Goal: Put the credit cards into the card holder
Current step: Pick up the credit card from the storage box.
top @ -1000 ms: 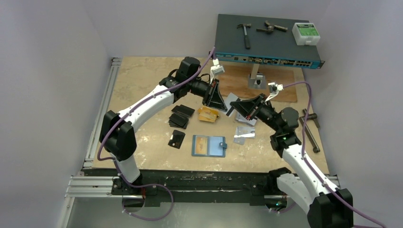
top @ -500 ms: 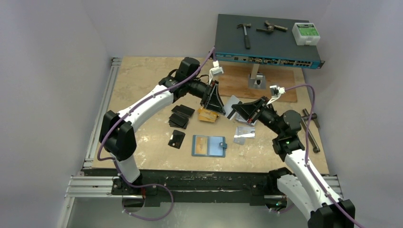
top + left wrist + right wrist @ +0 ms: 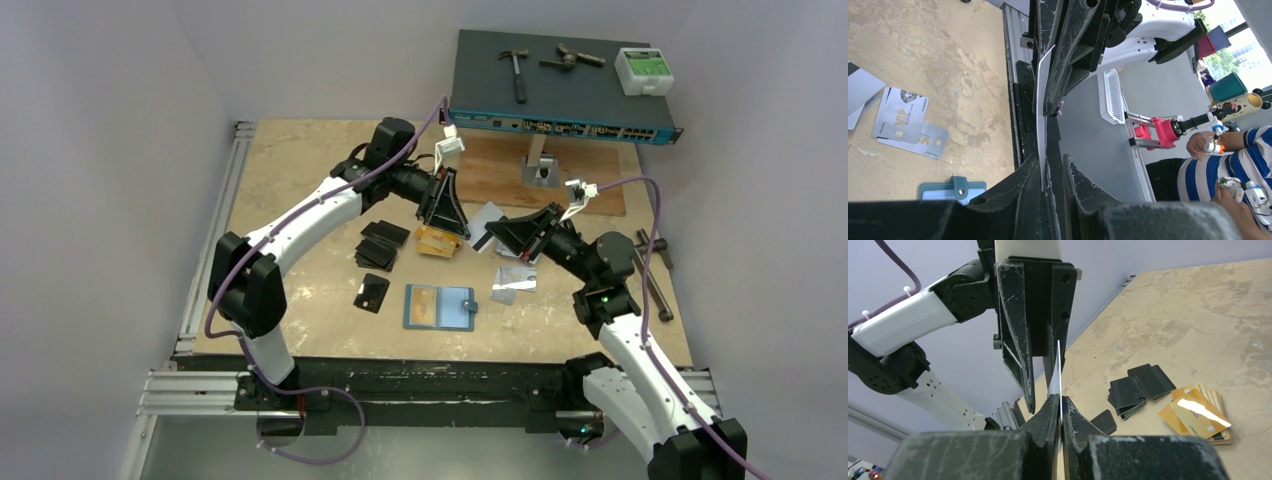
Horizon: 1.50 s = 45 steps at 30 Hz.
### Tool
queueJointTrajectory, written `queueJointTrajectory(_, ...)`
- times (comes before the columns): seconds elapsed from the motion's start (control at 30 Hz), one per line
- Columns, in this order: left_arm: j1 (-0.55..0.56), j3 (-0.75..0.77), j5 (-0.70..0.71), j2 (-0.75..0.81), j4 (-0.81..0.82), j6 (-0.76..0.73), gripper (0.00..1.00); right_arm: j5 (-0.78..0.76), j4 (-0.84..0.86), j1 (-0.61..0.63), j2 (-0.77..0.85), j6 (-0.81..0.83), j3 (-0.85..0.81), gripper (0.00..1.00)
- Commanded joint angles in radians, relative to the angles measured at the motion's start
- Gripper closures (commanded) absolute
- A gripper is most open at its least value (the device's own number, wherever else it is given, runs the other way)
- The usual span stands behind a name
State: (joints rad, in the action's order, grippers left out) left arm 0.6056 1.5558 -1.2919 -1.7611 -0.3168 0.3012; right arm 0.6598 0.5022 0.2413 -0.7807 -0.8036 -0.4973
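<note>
**A:** ok, going across the table [image 3: 300,190] from the left, what's seen first?

**B:** A fanned stack of black cards [image 3: 378,245], with one black card [image 3: 371,293] laid apart nearer the front. Then the left gripper [image 3: 1053,165] is found mid-table, near the orange-gold cards [image 3: 438,240]. Its fingers are parted a bit. A silver-white card [image 3: 1059,367] is rested against just one of them, so it isn't really clamped on that side.

**A:** and the card holder?

**B:** The teal card holder [image 3: 440,307] is laid open flat near the front edge, well apart from both grippers.

**A:** right side?

**B:** That same card is pinched edge-on by the right gripper [image 3: 1059,402]. The fingers are closed tight on it and it's held up off the table. More silver-white cards [image 3: 515,278] are scattered just right of the holder.
</note>
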Motion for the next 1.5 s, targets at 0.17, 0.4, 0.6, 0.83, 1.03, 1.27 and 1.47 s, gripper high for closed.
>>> queueJointTrajectory(0.17,-0.043,0.065,-0.087,0.042,0.069,0.027,0.8,0.055,-0.073,-0.006,-0.006,0.045,-0.008,1.0)
queueJointTrajectory(0.4,-0.061,0.089,-0.058,0.025,-0.004,-0.048,0.78,0.098,-0.074,-0.006,-0.005,0.042,-0.024,1.0)
queueJointTrajectory(0.6,-0.066,0.083,-0.035,0.017,-0.081,-0.135,0.8,0.12,-0.021,-0.006,0.004,0.002,-0.014,1.0)
queueJointTrajectory(0.83,-0.046,0.075,-0.017,0.032,-0.233,-0.325,0.77,0.143,0.106,-0.009,-0.021,-0.081,0.01,1.0)
queueJointTrajectory(1.03,-0.026,0.082,-0.027,0.043,-0.235,-0.32,0.88,0.188,0.15,-0.007,-0.071,-0.094,0.003,1.0)
queueJointTrajectory(1.27,-0.021,0.103,0.0,0.05,-0.271,-0.356,0.9,0.248,0.077,-0.007,-0.155,-0.039,-0.07,1.0)
queueJointTrajectory(1.47,-0.015,0.089,0.049,0.057,-0.303,-0.385,0.99,0.244,0.059,-0.001,-0.17,-0.024,-0.097,0.99)
